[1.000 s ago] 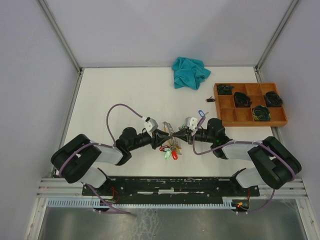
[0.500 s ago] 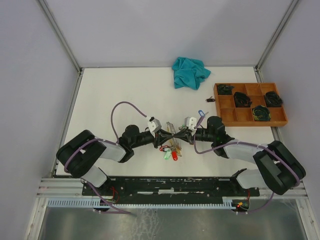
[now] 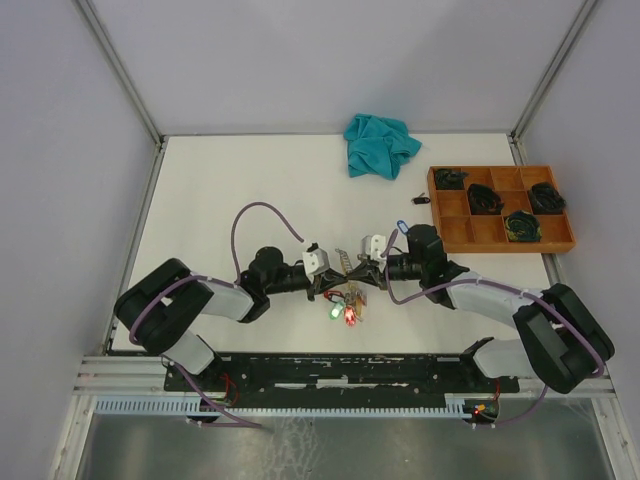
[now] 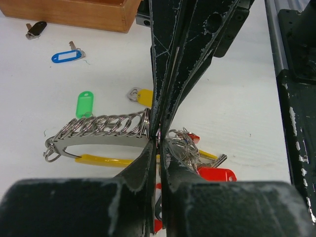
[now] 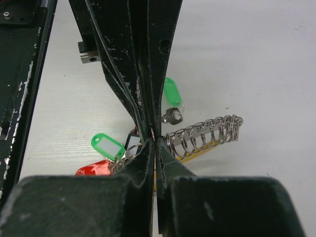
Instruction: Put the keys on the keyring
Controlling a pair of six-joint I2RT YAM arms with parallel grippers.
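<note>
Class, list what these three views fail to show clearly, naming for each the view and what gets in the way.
1. Where the left gripper and right gripper meet: both wrist views, their fingers cover what is pinched.
2. The keys: top view, too small to count.
3. What lies in the tray: top view, dark and too small; left wrist view, cut off by the top edge.

Non-task stuff sits mostly at the back of the white table (image 3: 250, 180). A crumpled teal cloth (image 3: 381, 144) lies near the far edge, roughly in the middle. Off to the right of it is a wooden tray (image 3: 500, 246) split into compartments, and several of those hold dark bundles (image 3: 487, 198); what they actually are is too small to tell. A black metal rail (image 3: 340, 372) runs along the near edge.
</note>
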